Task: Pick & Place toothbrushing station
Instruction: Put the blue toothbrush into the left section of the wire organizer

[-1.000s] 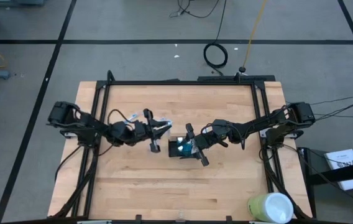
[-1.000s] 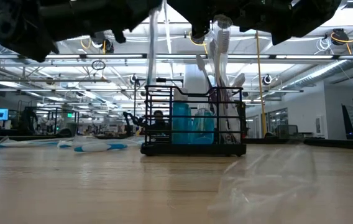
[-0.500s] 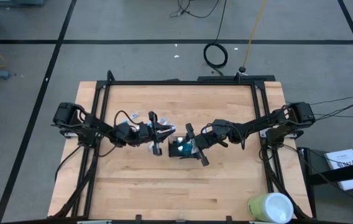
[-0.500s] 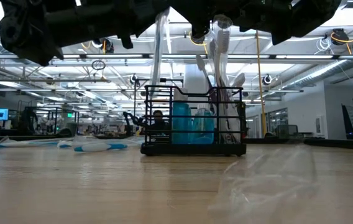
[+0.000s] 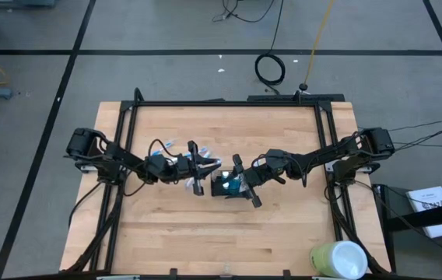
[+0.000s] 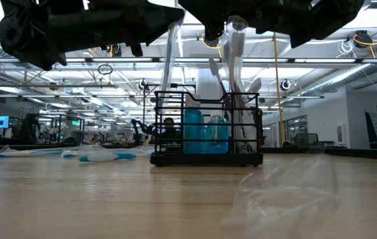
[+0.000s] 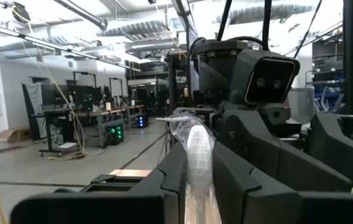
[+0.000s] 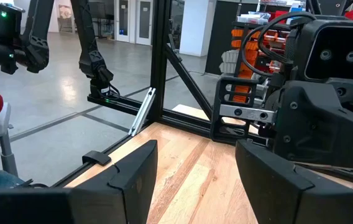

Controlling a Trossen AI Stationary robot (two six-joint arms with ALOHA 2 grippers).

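Left fingers (image 7: 251, 186) pinch wrapped toothbrush (image 7: 198, 149) (beside toothbrushing station (image 6: 206, 129)).

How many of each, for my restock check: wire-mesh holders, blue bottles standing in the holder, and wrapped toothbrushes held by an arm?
wire-mesh holder: 1
blue bottles in it: 2
wrapped toothbrush held by the left gripper: 1
Total: 4
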